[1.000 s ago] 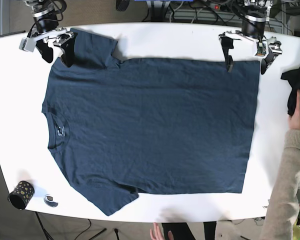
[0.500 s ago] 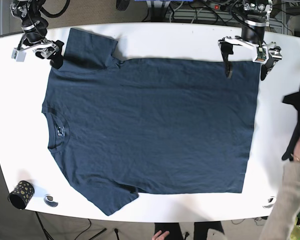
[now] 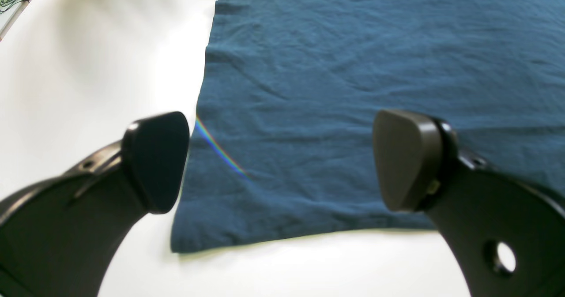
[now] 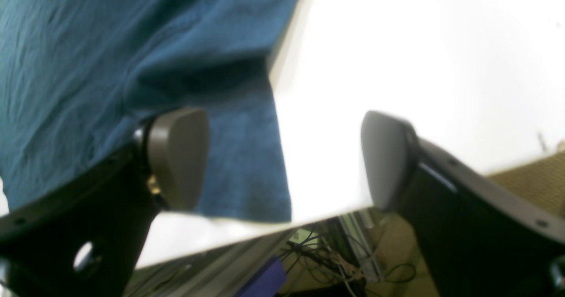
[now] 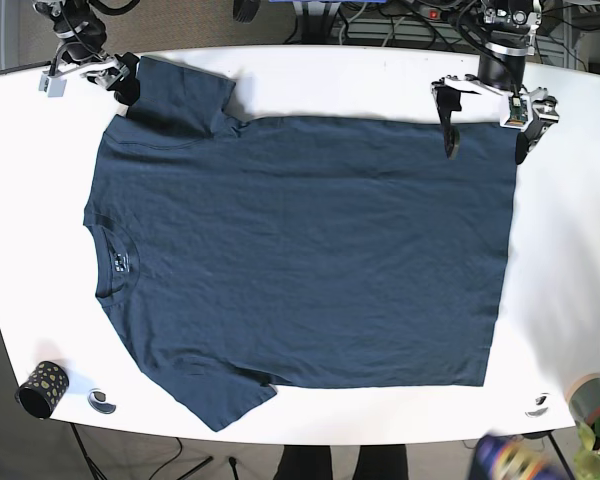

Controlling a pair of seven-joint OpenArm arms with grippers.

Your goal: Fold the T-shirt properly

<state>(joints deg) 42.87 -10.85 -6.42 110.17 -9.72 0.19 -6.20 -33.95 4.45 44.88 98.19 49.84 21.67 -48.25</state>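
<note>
Navy T-shirt point(image 5: 300, 255) lies flat across the white table point(image 5: 330, 75). We see our left gripper point(image 3: 282, 160) spread wide, poised over its hem corner; our right gripper point(image 4: 284, 156) gapes too, straddling the sleeve edge at the table's rim.

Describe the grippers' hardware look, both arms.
Both match: the left gripper and right gripper have curved matte-black fingers with round holes, each ending in a smooth rounded pad. In the base view the wrists are white and silver brackets over black arm segments, with dark cables behind the left gripper and right gripper.
</note>
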